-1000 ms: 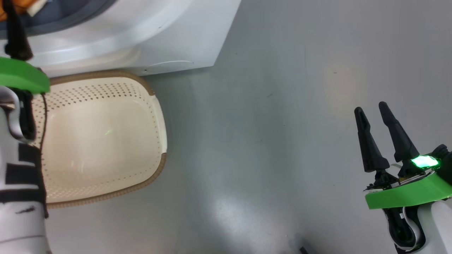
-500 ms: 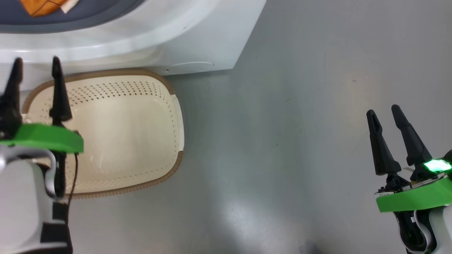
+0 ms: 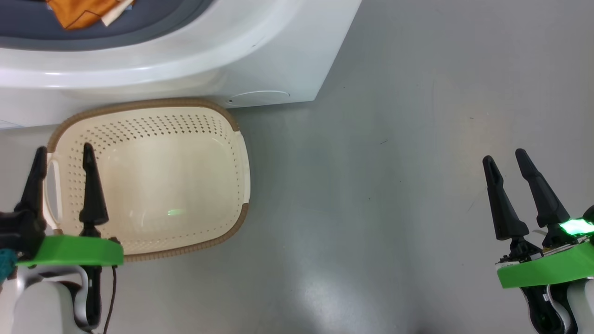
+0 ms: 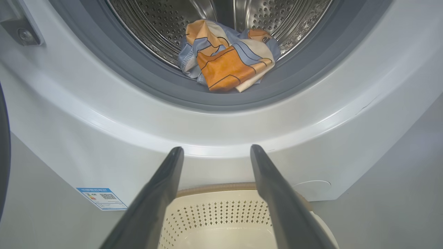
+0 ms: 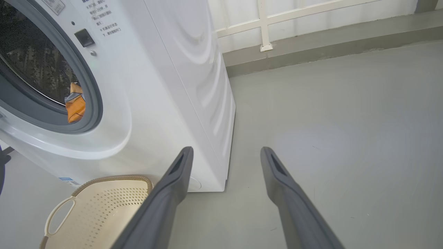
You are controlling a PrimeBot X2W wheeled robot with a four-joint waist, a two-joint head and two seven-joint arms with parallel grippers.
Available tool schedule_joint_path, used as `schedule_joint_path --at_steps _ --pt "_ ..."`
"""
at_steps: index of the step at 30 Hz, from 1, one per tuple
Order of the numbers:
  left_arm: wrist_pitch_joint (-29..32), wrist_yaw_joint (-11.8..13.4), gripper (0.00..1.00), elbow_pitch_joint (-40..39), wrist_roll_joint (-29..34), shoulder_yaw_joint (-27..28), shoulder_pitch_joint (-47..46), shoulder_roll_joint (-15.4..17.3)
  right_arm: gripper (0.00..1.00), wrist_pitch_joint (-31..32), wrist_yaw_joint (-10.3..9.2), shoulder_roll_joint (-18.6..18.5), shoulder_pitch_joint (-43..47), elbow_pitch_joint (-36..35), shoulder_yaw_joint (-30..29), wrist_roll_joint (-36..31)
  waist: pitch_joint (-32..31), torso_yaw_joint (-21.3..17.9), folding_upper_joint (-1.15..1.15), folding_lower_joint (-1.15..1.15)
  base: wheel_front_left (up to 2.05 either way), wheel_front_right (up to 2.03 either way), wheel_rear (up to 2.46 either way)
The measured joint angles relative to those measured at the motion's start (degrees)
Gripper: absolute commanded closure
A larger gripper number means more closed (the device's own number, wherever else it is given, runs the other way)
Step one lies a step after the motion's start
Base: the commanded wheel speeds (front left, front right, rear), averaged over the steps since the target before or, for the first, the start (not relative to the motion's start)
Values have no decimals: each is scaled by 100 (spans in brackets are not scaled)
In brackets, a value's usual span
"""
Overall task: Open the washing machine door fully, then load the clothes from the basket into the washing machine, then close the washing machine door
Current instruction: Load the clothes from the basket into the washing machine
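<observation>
clothes [image 4: 228, 65] in washing machine [image 3: 278, 55], basket [image 3: 139, 103] on floor [image 3: 371, 185], l gripper [image 3: 64, 148] & r gripper [image 3: 504, 156] both splayed, free

The blue label [image 4: 102, 198] (QR code) on washing machine [image 4: 221, 131]: illegible.

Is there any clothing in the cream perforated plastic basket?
No, the cream perforated basket holds nothing; the orange-and-blue clothes lie in the steel drum.

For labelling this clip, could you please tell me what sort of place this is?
Probably a laundry area: a white front-loading washing machine holding clothes, with a perforated basket on a bare grey floor.
</observation>
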Motion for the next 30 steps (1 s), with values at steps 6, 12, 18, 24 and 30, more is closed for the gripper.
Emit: schedule_joint_path --at_steps 6,12,18,24,30 --pt "0 -99 0 -290 -79 60 259 -21 0 0 0 13 259 -182 -35 -148 -32 38 0 0 0 0 0" --pt "0 -229 0 -121 -52 59 173 19 0 0 0 78 543 -281 -64 -249 -44 86 0 0 0 0 0" --pt "0 -153 0 66 14 -168 -496 -20 0 0 0 -63 84 -9 -48 -110 -9 135 0 1 0 0 0" --pt "0 -202 0 180 31 -159 -526 0 0 0 0 -38 70 21 9 -110 -2 76 0 1 0 0 0" --pt "0 -255 0 313 31 -164 -797 24 0 0 0 -21 74 10 -3 -110 -5 53 0 1 0 0 0"
